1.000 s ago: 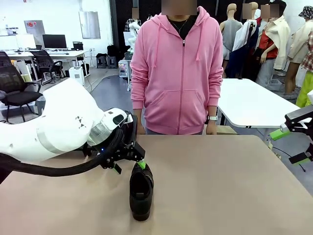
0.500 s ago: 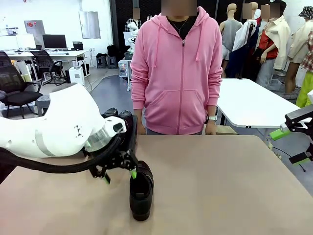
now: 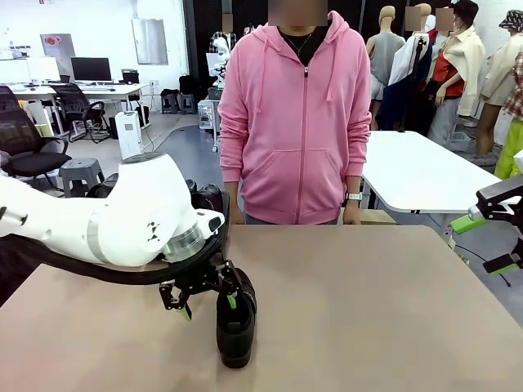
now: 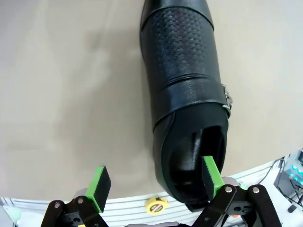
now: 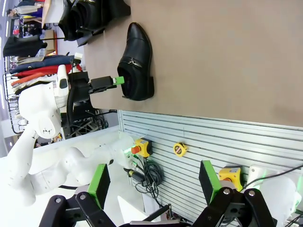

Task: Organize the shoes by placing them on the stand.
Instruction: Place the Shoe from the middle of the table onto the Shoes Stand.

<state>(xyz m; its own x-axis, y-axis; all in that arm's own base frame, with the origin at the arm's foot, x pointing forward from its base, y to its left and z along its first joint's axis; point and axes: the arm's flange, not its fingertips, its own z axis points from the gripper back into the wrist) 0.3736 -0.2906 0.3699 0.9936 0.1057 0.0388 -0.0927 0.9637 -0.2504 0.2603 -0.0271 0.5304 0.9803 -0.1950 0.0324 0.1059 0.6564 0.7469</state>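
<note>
One black glossy shoe (image 3: 235, 322) lies on the tan table, toe away from me; the left wrist view shows its embossed upper (image 4: 187, 90). My left gripper (image 3: 204, 303) is open and low at the shoe's heel end. In the left wrist view, one green pad (image 4: 211, 175) sits at the shoe's opening and the other pad (image 4: 99, 187) is outside over bare table. More black shoes (image 5: 90, 14) bunch at the table's far left corner, behind my left arm (image 3: 122, 216). The stand under them is hidden. My right gripper (image 3: 486, 243) hangs open and empty off the table's right edge.
A person in a pink hoodie (image 3: 298, 122) stands at the far side, hands (image 3: 353, 214) down at the table edge. The table's middle and right (image 3: 384, 310) are bare. In the right wrist view my right gripper (image 5: 154, 182) is over the table's side panel with its buttons (image 5: 179, 149).
My left arm has swung round and its gripper has dropped and shifted toward me, coming down beside the shoe's heel. The shoe and the right arm have stayed put.
</note>
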